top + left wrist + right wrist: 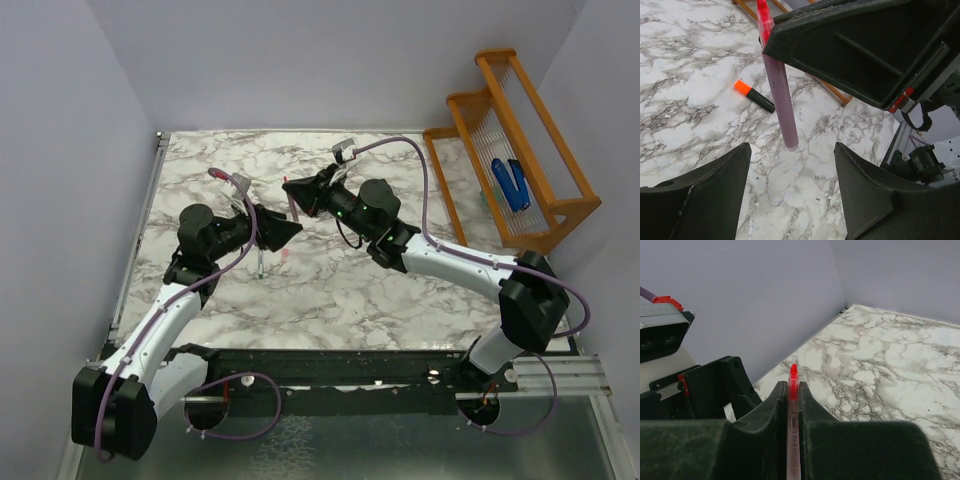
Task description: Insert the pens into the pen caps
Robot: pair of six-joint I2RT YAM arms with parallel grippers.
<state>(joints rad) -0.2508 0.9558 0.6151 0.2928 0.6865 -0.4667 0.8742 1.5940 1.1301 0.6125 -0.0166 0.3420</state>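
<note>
Left of centre above the marbled table (350, 300), the left hand (285, 231): fingers (700, 195) spread wide apart, gripping nothing, pointed toward the right hand. Beyond those fingers in the left wrist view, flat on the table, the stubby black marker (755, 96), orange tip turned toward the far left, well apart from both hands. Just right of that, hanging nearly upright, the slim pink pen (781, 90): translucent purplish barrel, red top end, lower end level with the gap between the left fingertips and touching neither one; cannot tell whether it meets the table. Further right, the right hand (292, 190), clamped on the upper part of the pen, the red end poking up between its two closed-in fingers (767, 412) in the right wrist view, a printed label visible on the barrel. Faces the left hand tip to tip, near but not in contact. Far right, at the table's edge by the wall, the orange wooden rack (540, 110), tiered with clear rods, holding two blue chunky objects (510, 183) side by side in its lower part.
</note>
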